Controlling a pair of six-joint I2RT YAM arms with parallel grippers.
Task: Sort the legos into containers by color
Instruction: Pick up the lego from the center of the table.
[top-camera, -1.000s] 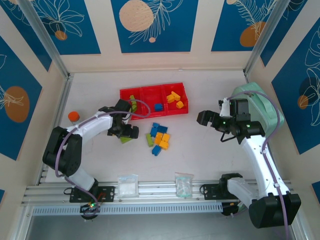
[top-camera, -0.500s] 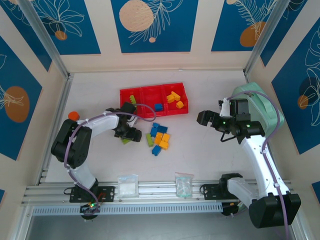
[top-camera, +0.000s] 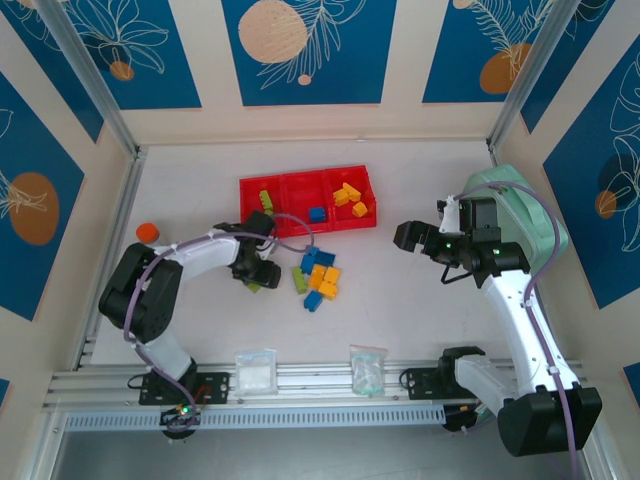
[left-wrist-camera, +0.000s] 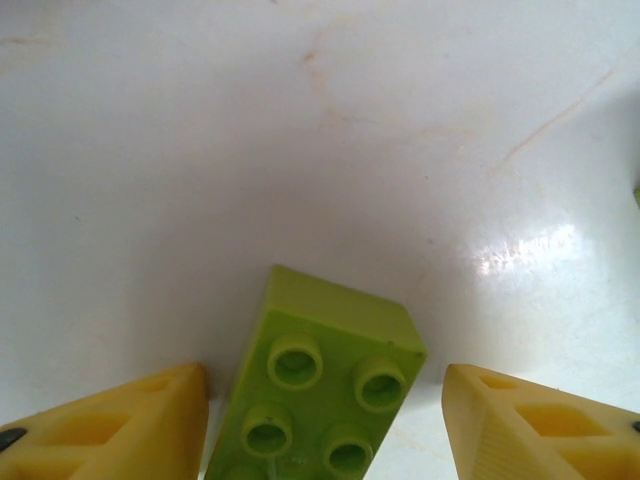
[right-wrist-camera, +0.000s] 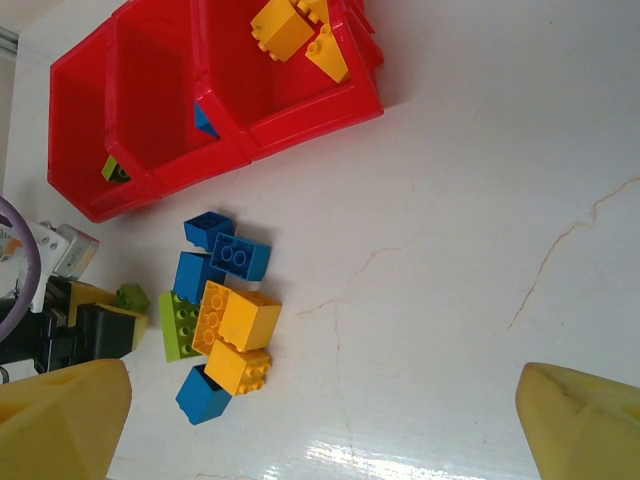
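My left gripper (top-camera: 256, 274) is down on the table left of the loose pile. Its yellow fingers (left-wrist-camera: 150, 420) straddle a lime green lego (left-wrist-camera: 320, 400), with a small gap still showing on the right side. The pile of blue, yellow-orange and green legos (top-camera: 317, 275) lies in front of the red containers (top-camera: 305, 176). The left bin holds green legos (top-camera: 265, 199), the middle one a blue lego (top-camera: 317, 213), the right one yellow legos (top-camera: 350, 197). My right gripper (top-camera: 405, 237) hovers open to the right, empty, over bare table (right-wrist-camera: 322, 380), with the pile (right-wrist-camera: 220, 320) in its view.
An orange-capped bottle (top-camera: 147, 232) stands at the far left. A mint-green case (top-camera: 520, 205) sits behind my right arm. Two clear bags (top-camera: 255, 370) (top-camera: 367, 368) lie by the near rail.
My left gripper has shifted right and nearer, down around the green lego, and its jaws have narrowed. The right arm has not moved.
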